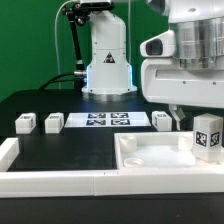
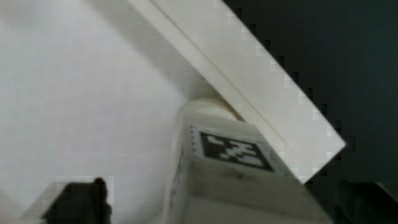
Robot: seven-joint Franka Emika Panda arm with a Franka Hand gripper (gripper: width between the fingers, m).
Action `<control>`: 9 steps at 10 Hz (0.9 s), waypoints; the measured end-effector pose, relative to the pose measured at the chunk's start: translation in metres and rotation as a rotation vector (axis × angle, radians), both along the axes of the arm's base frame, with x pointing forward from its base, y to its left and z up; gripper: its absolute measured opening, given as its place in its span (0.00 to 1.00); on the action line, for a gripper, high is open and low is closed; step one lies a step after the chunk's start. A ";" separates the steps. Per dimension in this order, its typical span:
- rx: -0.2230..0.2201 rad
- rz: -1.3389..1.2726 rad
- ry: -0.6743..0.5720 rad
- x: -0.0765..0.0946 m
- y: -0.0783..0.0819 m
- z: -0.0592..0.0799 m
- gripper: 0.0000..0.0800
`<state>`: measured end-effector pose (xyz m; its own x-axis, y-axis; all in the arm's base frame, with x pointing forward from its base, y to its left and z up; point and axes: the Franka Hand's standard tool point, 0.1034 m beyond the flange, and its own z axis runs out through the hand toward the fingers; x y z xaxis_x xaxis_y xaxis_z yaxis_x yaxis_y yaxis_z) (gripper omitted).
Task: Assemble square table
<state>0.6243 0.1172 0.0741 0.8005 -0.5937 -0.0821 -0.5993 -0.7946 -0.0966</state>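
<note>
The square table's white tabletop (image 1: 150, 160) lies at the front on the exterior view's right, tray-like with a raised rim (image 2: 249, 90). One tagged leg block (image 1: 207, 136) stands upright on it near its right rim. My gripper (image 1: 192, 118) hangs just above this leg, open. In the wrist view the leg block (image 2: 231, 160) sits between the fingers, and the dark finger (image 2: 75, 202) stands clearly apart from it. Three more leg blocks rest on the black table: two (image 1: 24, 123) (image 1: 53, 123) at the left and one (image 1: 162, 120) behind the tabletop.
The marker board (image 1: 103, 121) lies flat in the middle of the table, in front of the robot's base (image 1: 107, 65). A long white border rail (image 1: 50, 180) runs along the front and the left edge.
</note>
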 end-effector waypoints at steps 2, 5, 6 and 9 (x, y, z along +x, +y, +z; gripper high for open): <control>-0.001 0.167 -0.020 0.000 0.002 0.000 0.81; -0.006 0.384 -0.048 0.000 0.001 0.000 0.81; -0.005 0.471 -0.058 0.000 0.000 -0.001 0.81; -0.053 0.833 -0.088 0.001 -0.001 0.000 0.81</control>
<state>0.6248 0.1162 0.0742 0.9811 0.1929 0.0123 0.1933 -0.9790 -0.0651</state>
